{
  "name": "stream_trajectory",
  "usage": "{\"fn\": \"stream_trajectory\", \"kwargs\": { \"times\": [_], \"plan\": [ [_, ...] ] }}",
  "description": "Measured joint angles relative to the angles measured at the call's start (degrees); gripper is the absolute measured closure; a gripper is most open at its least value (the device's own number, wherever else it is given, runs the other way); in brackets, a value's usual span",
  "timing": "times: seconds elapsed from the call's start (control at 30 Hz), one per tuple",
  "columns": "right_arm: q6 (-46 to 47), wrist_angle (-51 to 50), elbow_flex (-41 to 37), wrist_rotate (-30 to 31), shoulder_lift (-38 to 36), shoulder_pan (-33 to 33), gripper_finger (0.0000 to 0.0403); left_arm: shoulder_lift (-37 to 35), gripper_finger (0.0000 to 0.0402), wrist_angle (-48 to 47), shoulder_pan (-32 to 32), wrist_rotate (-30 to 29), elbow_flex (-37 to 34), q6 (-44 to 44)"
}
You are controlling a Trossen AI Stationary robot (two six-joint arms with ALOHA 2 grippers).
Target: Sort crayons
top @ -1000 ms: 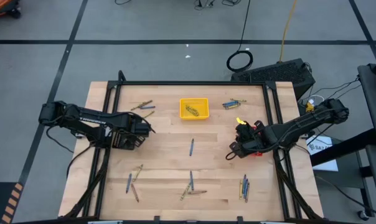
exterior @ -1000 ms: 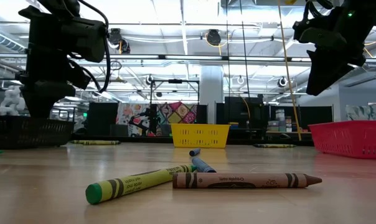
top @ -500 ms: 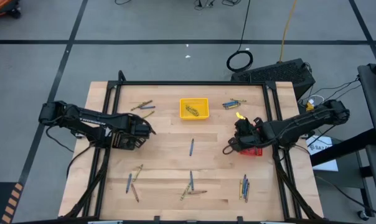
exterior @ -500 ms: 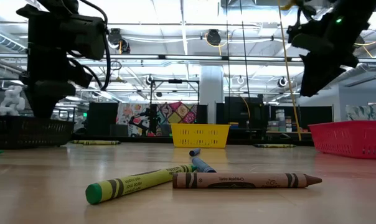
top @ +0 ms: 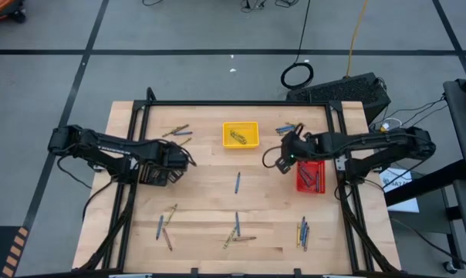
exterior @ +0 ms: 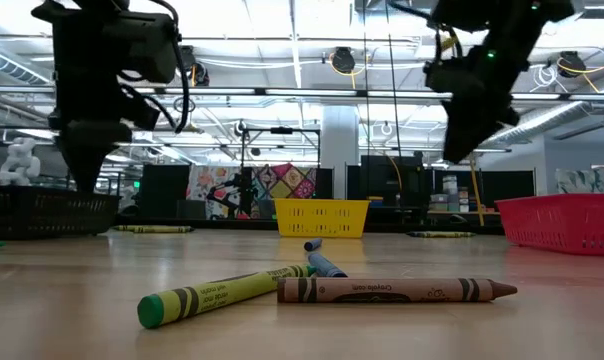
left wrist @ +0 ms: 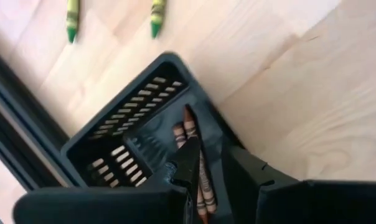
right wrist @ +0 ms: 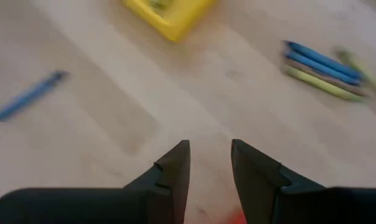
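Crayons lie scattered on the wooden table: a blue crayon [top: 237, 182] at the middle, a far-right group [top: 288, 127] and near-edge groups [top: 237, 228]. My left gripper [left wrist: 214, 158] hangs open over the black tray [left wrist: 122, 134], pointing steeply down. Brown crayons [left wrist: 189, 134] lie on the tray's floor below its fingers. My right gripper [right wrist: 210, 146] is open and holds nothing. It hovers above bare wood left of the red tray [top: 310, 176], to the right of the yellow tray [top: 241, 135] and the blue crayon. Both the red and yellow trays hold crayons.
A black frame [top: 237, 103] runs round the table's sides. More crayons lie at the far left [top: 177, 131], near left [top: 165, 228] and near right [top: 302, 232]. A green crayon [exterior: 222, 295] and a brown crayon [exterior: 392, 290] lie close to the near edge.
My right gripper has swung from above the red tray toward the table's left, out over the bare middle, leaving the red tray uncovered. Its fingers have stayed open.
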Motion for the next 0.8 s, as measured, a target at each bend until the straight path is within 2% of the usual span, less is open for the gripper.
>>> {"fn": "stream_trajectory", "kwargs": {
  "times": [0.3,0.43,0.57,0.8],
  "plan": [
    [2.8,12.9,0.0,-1.6,5.1,-0.7,0.0298,0.0,0.0331,0.3,0.0,-1.2,3.9,9.1],
    [6.2,12.7,0.0,-1.6,8.7,-0.7,0.0298,0.0,0.0331,0.2,0.0,-1.2,4.0,11.7],
    [4.7,12.5,0.0,-1.4,10.1,-1.6,0.0298,0.0,0.0331,0.1,-0.2,-1.2,4.0,14.1],
    [1.7,8.0,0.0,-1.4,9.4,-9.9,0.0298,0.0,0.0331,0.3,-0.2,-2.2,4.0,14.9]
  ]
}}
